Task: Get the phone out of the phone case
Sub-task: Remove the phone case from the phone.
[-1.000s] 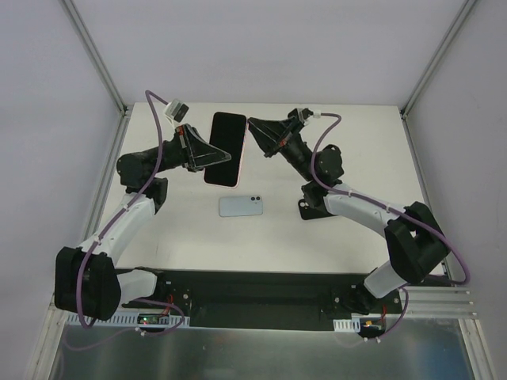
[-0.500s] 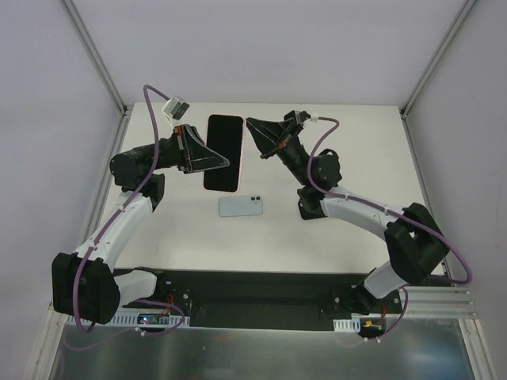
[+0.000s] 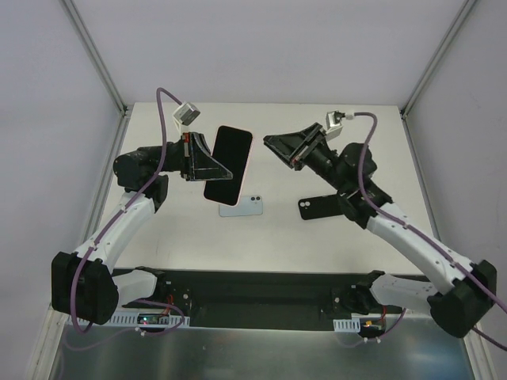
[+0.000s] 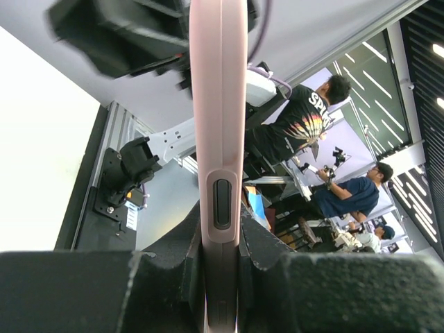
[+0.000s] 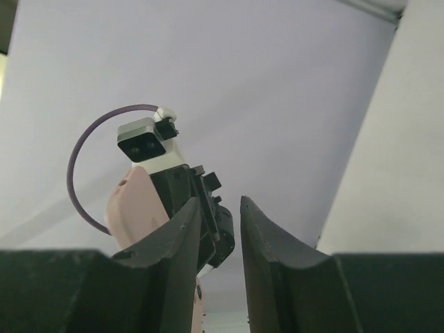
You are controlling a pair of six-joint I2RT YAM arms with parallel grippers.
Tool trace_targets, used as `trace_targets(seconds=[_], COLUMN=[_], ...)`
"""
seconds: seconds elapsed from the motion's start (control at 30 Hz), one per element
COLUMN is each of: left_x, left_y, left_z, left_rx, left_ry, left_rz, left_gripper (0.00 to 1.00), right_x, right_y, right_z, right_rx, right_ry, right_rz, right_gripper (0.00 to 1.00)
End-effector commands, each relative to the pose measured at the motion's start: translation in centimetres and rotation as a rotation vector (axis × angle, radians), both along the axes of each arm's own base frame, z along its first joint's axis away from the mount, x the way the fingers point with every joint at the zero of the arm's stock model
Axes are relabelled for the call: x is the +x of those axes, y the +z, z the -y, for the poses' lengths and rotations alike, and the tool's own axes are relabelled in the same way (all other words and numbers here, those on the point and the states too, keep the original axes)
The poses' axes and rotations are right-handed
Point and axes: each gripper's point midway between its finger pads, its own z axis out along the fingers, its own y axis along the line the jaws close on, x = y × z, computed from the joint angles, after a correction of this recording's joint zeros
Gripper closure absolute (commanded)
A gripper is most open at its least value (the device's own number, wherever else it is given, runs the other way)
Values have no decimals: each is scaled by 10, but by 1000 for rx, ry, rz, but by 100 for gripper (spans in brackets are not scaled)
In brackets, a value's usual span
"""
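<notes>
My left gripper is shut on the long edge of a phone with a black screen in a pink case and holds it tilted above the table. In the left wrist view the pink case edge with its side button runs up from between my fingers. My right gripper is open and empty, a little to the right of the phone and apart from it. In the right wrist view the pink case shows beyond the left finger.
A light blue phone lies face down on the white table below the held phone. A flat black phone-shaped item lies to its right, by the right arm. Grey walls and frame posts enclose the table.
My right gripper has pulled back to the right, away from the phone's edge, which uncovers the black item. My left gripper has tilted the cased phone and shifted it slightly toward me.
</notes>
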Motion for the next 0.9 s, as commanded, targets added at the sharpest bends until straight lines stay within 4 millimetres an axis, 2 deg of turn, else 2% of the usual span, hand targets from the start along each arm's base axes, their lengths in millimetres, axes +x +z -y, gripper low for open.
trace_targets(seconds=[0.0, 0.03, 0.07, 0.13, 0.17, 0.2, 0.27, 0.3, 0.5, 0.7, 0.87], left_x=[-44, -44, -42, -41, -39, -39, -37, -37, -40, -38, -37], left_y=[36, 36, 34, 33, 30, 30, 28, 27, 28, 25, 15], left_z=[-12, -12, -11, -11, -10, -10, -10, -10, -10, -10, -10], left_rx=[-140, -138, -138, -137, -132, -133, -129, -127, -121, -117, -98], left_ry=[11, 10, 12, 14, 12, 13, 11, 11, 7, 8, 3], left_rz=[475, 472, 466, 463, 453, 451, 446, 443, 443, 441, 436], left_gripper=[100, 100, 100, 100, 100, 100, 100, 100, 100, 100, 100], right_x=[-19, -21, -25, -32, -37, -40, -44, -45, -42, -41, -41], right_y=[-1, 4, 10, 8, 31, 22, 38, 34, 43, 51, 60], right_z=[48, 65, 70, 74, 77, 69, 65, 56, 39, 26, 24], right_rx=[-461, -522, -539, -634, -630, -687, -712, -740, -767, -775, -757], right_ry=[-191, -251, -259, -240, -243, -205, -201, -172, -143, -123, -133], right_rz=[125, 161, 185, 227, 267, 268, 327, 328, 372, 399, 416], right_gripper=[66, 62, 59, 53, 53, 52, 52, 51, 51, 50, 50])
